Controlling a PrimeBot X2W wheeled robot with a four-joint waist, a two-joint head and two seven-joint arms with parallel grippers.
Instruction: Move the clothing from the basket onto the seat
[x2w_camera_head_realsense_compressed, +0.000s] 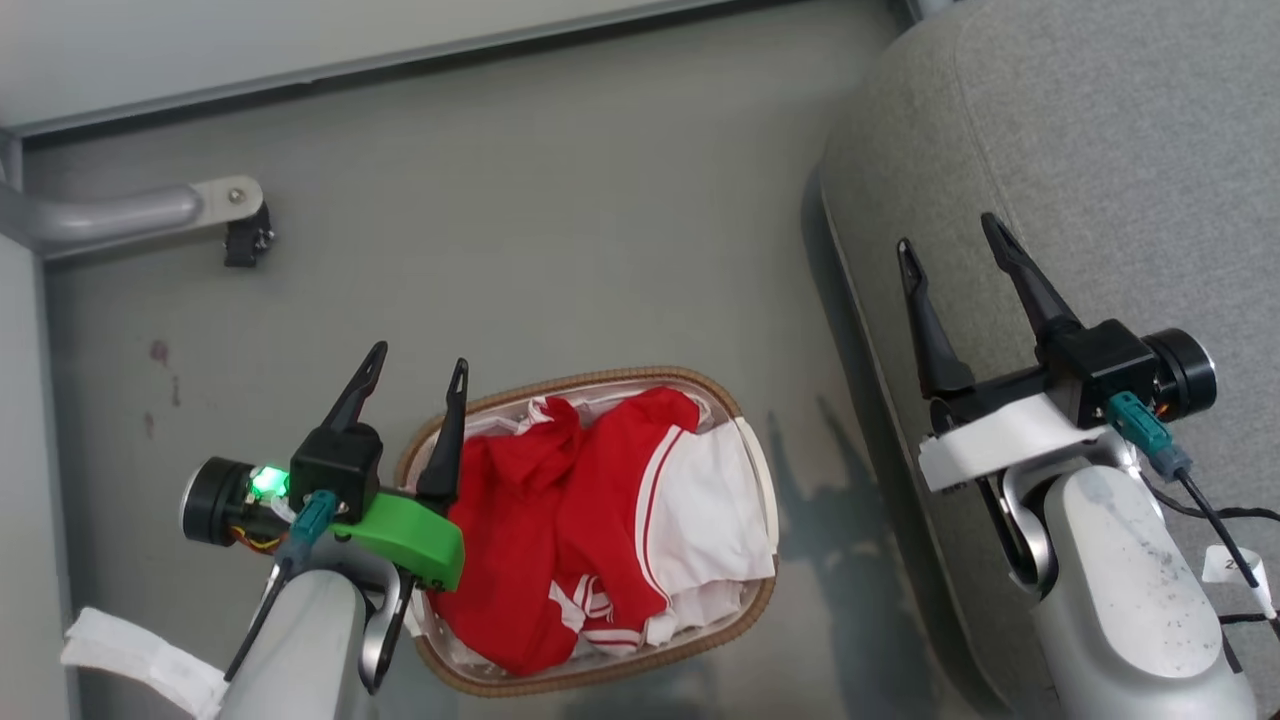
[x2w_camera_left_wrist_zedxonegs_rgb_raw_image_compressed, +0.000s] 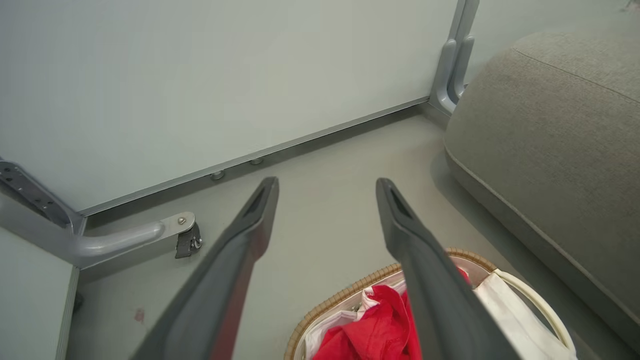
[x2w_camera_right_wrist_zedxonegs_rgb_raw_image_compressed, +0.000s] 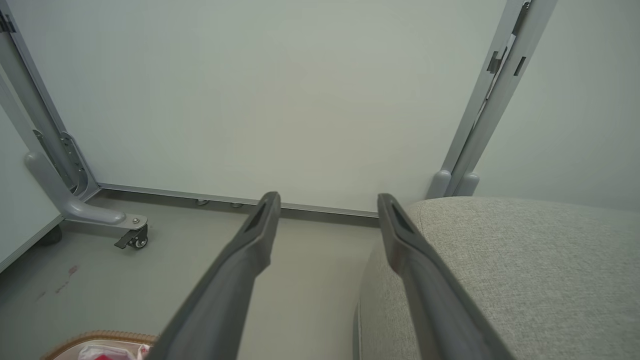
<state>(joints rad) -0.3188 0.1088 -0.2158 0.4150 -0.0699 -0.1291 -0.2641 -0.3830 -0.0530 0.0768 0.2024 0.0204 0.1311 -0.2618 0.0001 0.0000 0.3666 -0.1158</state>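
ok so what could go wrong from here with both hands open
1. The left hand hangs near the basket rim; going straight down could hit wicker instead of clothing.
2. The clothing lies tangled; one pinch may lift several pieces, dropping some on the floor short of the seat.

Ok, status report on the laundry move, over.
Left gripper open, empty, by basket rim. Right gripper open, empty, over seat. Clothing in basket. No obstruction seen.
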